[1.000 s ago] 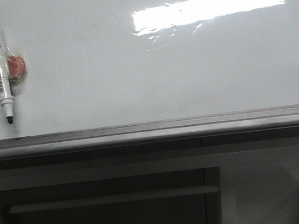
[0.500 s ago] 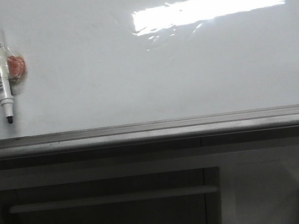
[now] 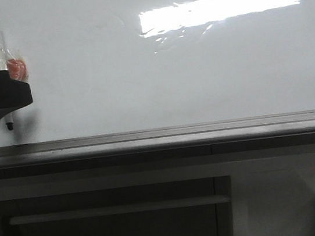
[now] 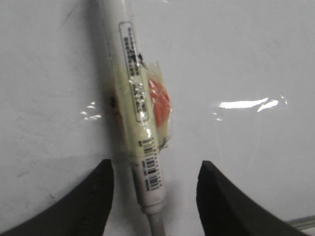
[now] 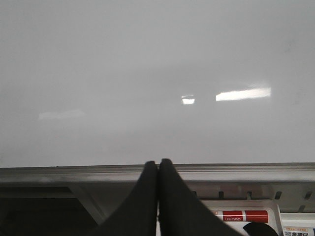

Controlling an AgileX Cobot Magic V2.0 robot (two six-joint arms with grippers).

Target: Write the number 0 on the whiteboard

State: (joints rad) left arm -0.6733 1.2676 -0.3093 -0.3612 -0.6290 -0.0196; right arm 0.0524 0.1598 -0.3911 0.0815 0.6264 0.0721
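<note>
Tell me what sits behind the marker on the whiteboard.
An orange-red piece under clear tape sits between the marker and the whiteboard. The front view shows the left gripper covering the marker's lower barrel, jaws open either side.

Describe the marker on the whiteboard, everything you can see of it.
The marker is a slim white pen with a black end cap on top, a printed label with a barcode and a dark uncapped tip pointing down. It hangs upright at the left side of the whiteboard, just above the ledge, with clear tape and an orange-red piece on its barrel. The left pincer is open, a finger on either side of its lower barrel, not visibly touching. From the front the pincer hides its middle.
</note>
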